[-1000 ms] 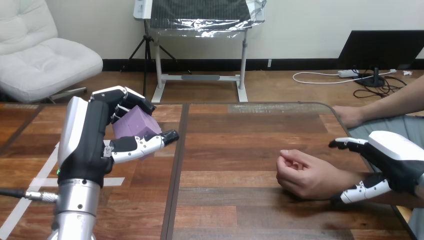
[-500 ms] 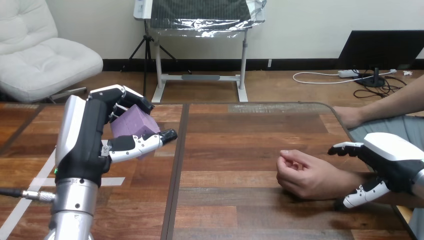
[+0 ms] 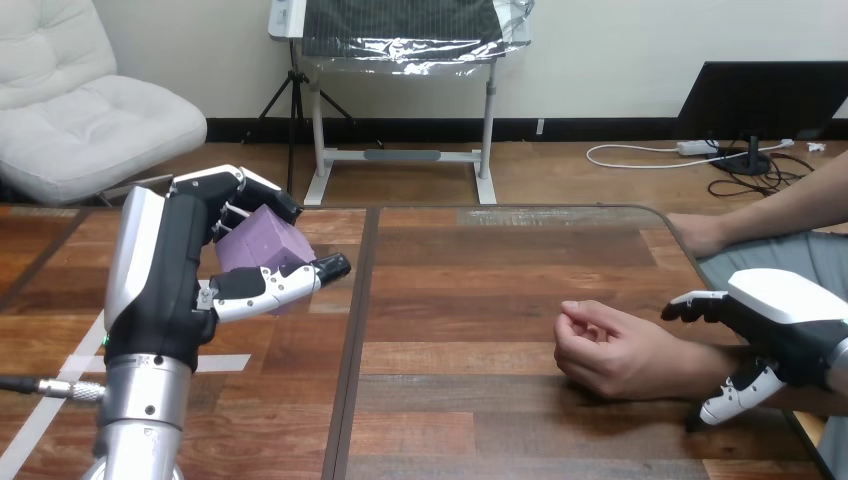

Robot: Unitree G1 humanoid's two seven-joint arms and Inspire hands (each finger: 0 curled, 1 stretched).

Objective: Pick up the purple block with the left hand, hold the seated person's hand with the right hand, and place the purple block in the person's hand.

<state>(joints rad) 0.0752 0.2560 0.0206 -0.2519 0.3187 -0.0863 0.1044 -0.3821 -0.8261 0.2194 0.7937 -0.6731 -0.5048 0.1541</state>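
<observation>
The purple block (image 3: 262,245) is lifted off the wooden table (image 3: 470,290) at the left, with my left hand (image 3: 165,275) shut on it, fingers over its top and thumb under its front. The person's hand (image 3: 610,348) rests on the table at the right, loosely curled, knuckles towards me. My right hand (image 3: 790,322) is open beside the person's wrist. Its fingers (image 3: 692,304) reach over the forearm and its thumb (image 3: 735,395) hangs below it. Neither is closed on the arm.
White tape strips (image 3: 62,388) lie on the table at the left, near my left forearm. A dark seam (image 3: 352,340) runs front to back through the tabletop. The table's right edge (image 3: 678,235) curves past the person's arm.
My right hand has drawn back a little to the right and lower, its thumb coming off the person's wrist. My left hand, still holding the block, has barely moved.
</observation>
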